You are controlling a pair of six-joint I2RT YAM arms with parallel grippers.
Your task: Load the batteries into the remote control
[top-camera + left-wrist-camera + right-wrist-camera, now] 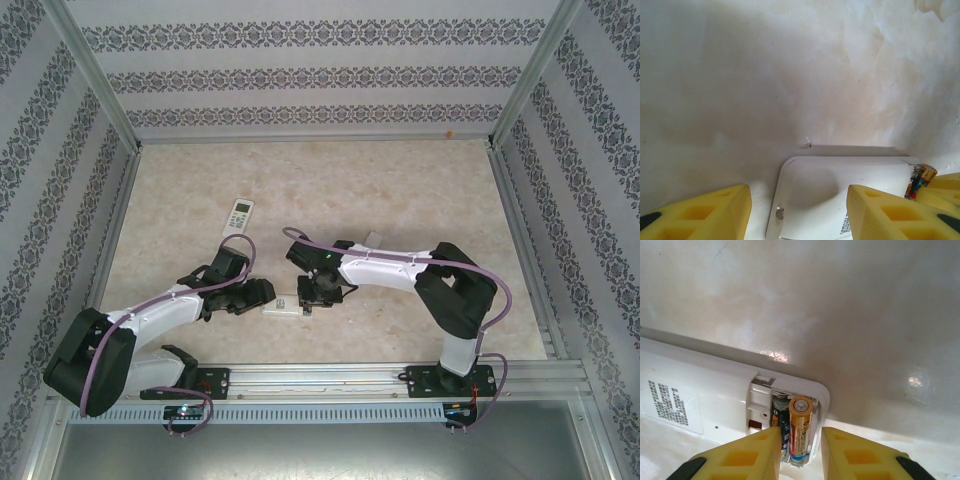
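A white remote control (284, 306) lies back-up on the table between my two grippers. Its battery compartment (790, 415) is uncovered at the right end. Two batteries sit in it: a dark one (781, 427) lying flat, and a gold one (800, 427) with its far end tilted up. My right gripper (801, 460) is open, its yellow fingers standing either side of the gold battery with a small gap. My left gripper (799, 215) is open at the remote's (840, 190) other end, one finger (885, 215) over the remote's back and the other (705, 215) beside it on the table.
A second white remote (240, 214) lies face-up farther back on the left. A small white cover (374, 238) lies behind the right arm. Patterned walls close in the table on three sides, and a metal rail (330, 378) runs along the near edge.
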